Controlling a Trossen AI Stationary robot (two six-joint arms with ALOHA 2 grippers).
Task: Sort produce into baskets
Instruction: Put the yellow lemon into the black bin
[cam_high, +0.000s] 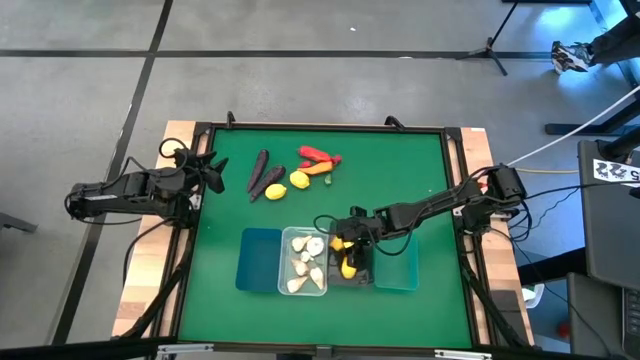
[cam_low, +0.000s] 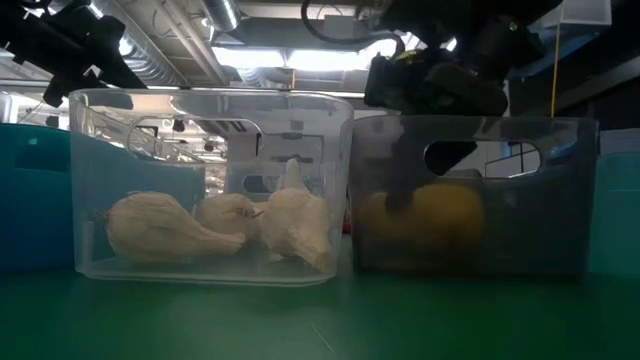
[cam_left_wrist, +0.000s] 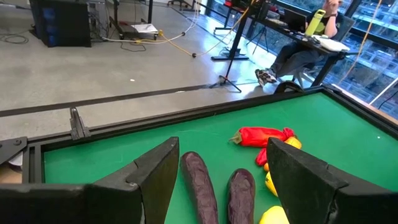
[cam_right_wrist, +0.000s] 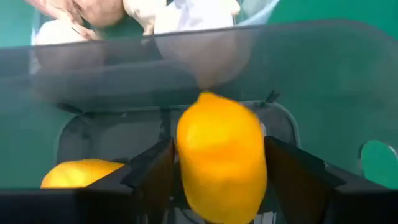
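Now the right gripper is hanging over the dark grey basket with its jaws apart around a lemon, probably light, stiff and slippery, best pinched across its middle.

Between the matt black plastic fingers of the right gripper sits a smooth, waxy-looking yellow lemon, just above the smoky, translucent plastic of the dark grey bin. Beside that claw the clear bin is glossy see-through plastic holding dull, papery-skinned garlic bulbs, all on a matt green, felt-like table cover edged in pale bare wood. Ahead of the left gripper, whose fingers look the same dull black plastic, lie matt dark purple pieces and a shinier red pepper.
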